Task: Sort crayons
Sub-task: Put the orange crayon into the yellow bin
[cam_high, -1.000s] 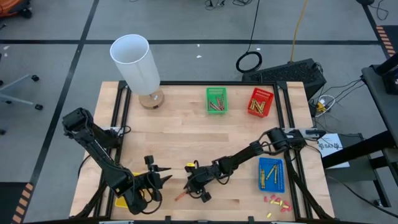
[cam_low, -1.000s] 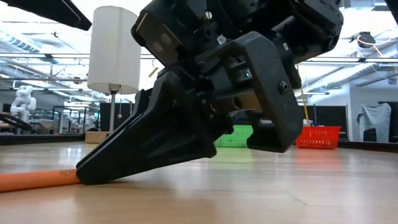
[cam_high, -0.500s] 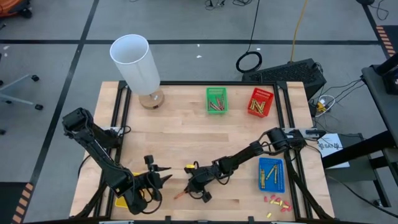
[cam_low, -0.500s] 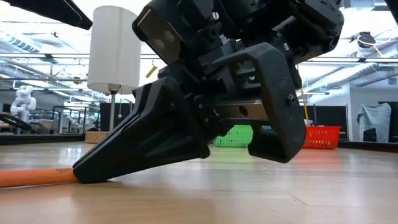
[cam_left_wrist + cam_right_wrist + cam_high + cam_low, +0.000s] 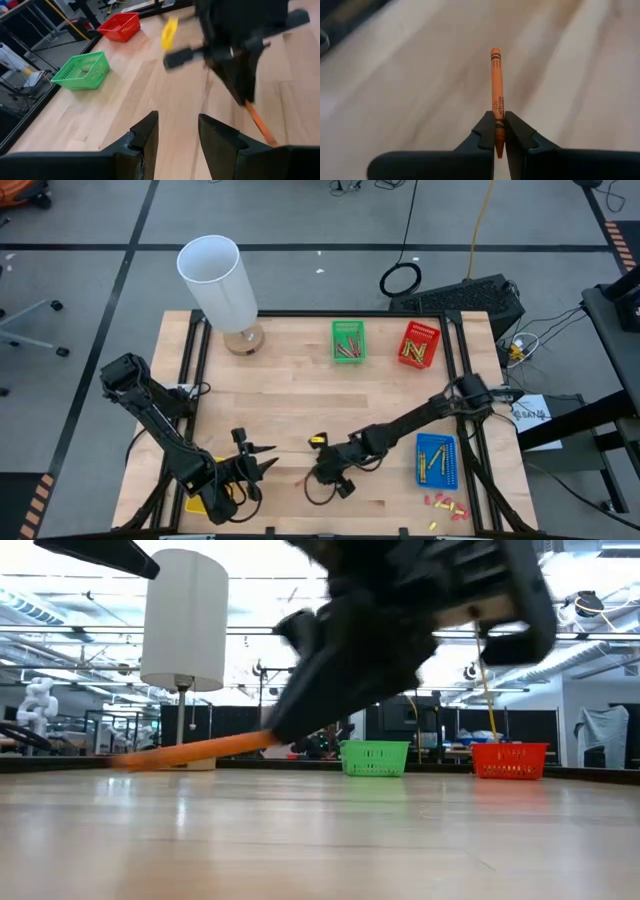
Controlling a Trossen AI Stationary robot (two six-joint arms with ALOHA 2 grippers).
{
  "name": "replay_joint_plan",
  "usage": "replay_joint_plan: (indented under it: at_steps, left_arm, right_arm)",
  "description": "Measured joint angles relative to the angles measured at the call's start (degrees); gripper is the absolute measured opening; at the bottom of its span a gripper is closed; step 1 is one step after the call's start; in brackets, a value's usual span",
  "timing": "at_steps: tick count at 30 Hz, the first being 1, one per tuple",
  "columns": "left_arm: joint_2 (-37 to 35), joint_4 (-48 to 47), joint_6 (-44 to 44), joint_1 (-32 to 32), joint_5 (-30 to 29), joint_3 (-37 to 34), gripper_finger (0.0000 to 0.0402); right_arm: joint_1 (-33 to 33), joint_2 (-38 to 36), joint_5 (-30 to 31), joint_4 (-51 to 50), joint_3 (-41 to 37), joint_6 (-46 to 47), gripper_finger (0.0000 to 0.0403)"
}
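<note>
Right hand [image 5: 496, 131] is clamped on a thin orange wax crayon [image 5: 495, 90] whose free end sticks out past the fingertips, clear of the light wooden desk [image 5: 300, 395] in the low view. Seen from above, this hand [image 5: 318, 476] sits near the desk's front edge, about midway across. Just beside it, towards the left arm's side, the left hand [image 5: 176, 134] hovers with its two dark fingers parted by a narrow gap and nothing between them; from above it [image 5: 262, 465] lies near the front left part of the desk.

On the other side of the right hand, near the right front edge, lies one blue plastic basket [image 5: 434, 460] holding several crayons, yellowish and orange; their exact count cannot be told. Beyond that basket, at the front right corner, a cluster of tiny red and yellow stubby bits [image 5: 444, 503] lies on the desk.

Well apart from both hands, at the far edge, stand one green plastic mesh basket [image 5: 348, 341] with a few brownish and reddish crayons inside and, just beside it, one red plastic mesh basket [image 5: 419, 344] with a few yellowish crayons. That makes four baskets, counting the yellow one partly hidden under the left arm. Farther left along the same edge stands one white cylindrical lamp [image 5: 220, 286] on a round wooden base.
</note>
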Motion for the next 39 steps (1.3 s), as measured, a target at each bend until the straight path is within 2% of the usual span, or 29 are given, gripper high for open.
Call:
replay_joint_plan:
  at_steps: [10,14,18,31,39]
  left_arm:
    - [0.00,0.80,1.50,3.41,0.02,0.02,0.0140]
    - [0.00,0.78,1.51,4.66,0.02,0.02,0.0140]
    - [0.00,1.07,1.53,5.58,0.02,0.02,0.0140]
    - [0.00,2.16,3.05,7.73,0.07,0.02,0.0140]
    - [0.00,2.16,3.00,7.69,0.20,0.02,0.0140]
  right_arm:
    - [6.75,-14.25,19.87,-21.39,0.02,2.01,0.0002]
    - [9.52,-15.32,28.91,-30.17,0.07,6.91,0.0002]
    - [11.29,-14.63,35.58,-31.53,0.00,10.94,0.0002]
    - [13.28,-14.00,51.01,-29.66,0.07,6.60,0.0002]
    - [13.29,-14.00,50.54,-29.60,0.07,11.24,0.0002]
